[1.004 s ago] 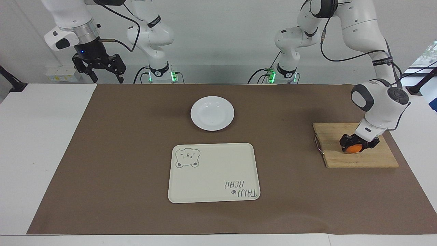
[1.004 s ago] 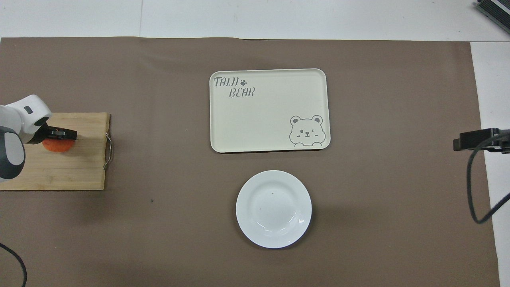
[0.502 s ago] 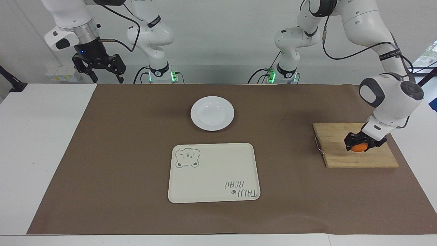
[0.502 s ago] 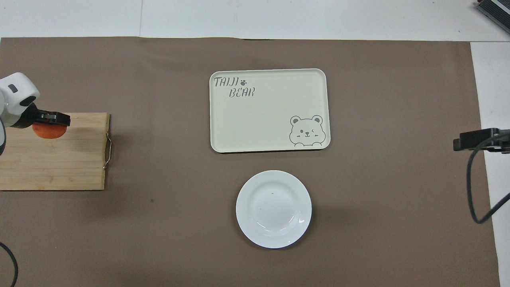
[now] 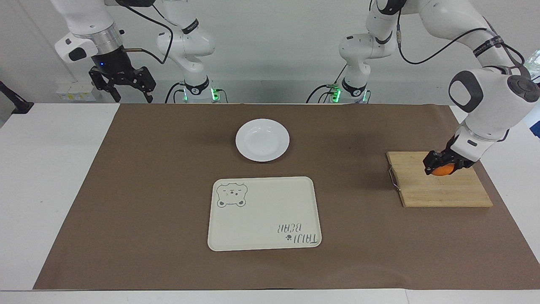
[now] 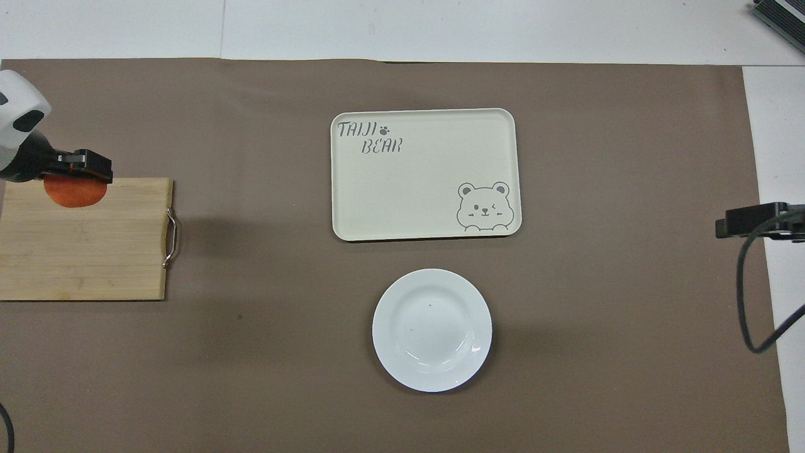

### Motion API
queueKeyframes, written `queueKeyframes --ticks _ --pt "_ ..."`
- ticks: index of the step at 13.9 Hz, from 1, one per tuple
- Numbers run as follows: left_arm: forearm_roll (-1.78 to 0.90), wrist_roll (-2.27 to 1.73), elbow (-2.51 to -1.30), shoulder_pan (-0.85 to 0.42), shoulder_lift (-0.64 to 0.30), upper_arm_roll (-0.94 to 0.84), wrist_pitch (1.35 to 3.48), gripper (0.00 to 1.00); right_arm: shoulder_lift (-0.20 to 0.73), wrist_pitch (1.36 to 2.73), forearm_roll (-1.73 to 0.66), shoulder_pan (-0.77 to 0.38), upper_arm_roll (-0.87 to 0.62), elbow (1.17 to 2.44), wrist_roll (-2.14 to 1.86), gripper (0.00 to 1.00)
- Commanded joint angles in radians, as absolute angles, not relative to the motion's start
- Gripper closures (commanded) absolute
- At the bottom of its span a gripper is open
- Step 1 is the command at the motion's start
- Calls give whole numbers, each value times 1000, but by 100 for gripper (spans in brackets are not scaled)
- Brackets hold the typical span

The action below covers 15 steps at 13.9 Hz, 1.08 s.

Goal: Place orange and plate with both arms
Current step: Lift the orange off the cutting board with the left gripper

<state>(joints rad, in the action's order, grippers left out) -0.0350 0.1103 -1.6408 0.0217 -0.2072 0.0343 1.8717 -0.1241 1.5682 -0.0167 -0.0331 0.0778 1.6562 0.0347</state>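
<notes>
My left gripper is shut on the small bright orange and holds it in the air over the wooden cutting board. In the overhead view the left gripper and the orange are over the board. The white plate lies empty on the brown mat, nearer to the robots than the tray; it also shows in the overhead view. My right gripper hangs open in the air over the right arm's end of the table and waits.
A cream rectangular tray with a bear drawing and lettering lies empty in the middle of the mat, farther from the robots than the plate; it shows in the overhead view too. The board has a metal handle on its tray-facing edge.
My left gripper has risen with the orange, lifting it off the cutting board. The right arm, plate and tray have not moved.
</notes>
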Motion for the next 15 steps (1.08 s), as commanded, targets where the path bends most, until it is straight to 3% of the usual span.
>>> queueKeyframes --ticks 1,7,15 --pt "-26 20 -1623 -40 -134 48 1761 100 -120 1560 -11 -23 67 1646 51 0" --pt "-20 -26 -1658 -81 -34 37 1692 100 -120 1560 -11 -23 67 1646 51 0" --pt "-20 -205 -1724 -244 -28 31 1733 100 -120 1560 -11 -23 67 1646 51 0"
